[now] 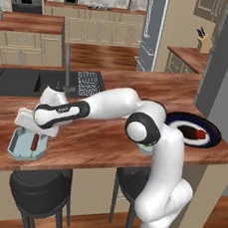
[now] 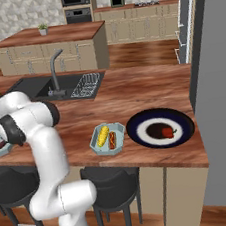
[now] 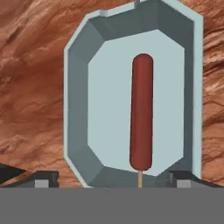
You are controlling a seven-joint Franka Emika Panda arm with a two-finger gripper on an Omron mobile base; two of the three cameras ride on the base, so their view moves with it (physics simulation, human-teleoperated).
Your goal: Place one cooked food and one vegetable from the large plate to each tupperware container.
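Sausage [image 3: 141, 113] well inside tray [image 3: 78, 100] rim

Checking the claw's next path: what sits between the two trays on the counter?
Bare wood counter lies between the sausage-stick tray and the corn tray, apart from the robot's own arm crossing it. The left base view shows it best.

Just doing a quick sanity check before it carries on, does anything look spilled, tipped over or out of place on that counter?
Nothing stands out. The sausage on a stick lies flat inside the left tray, the corn cob and bun sausage sit in the other tray, and the red vegetable rests on the dark plate.
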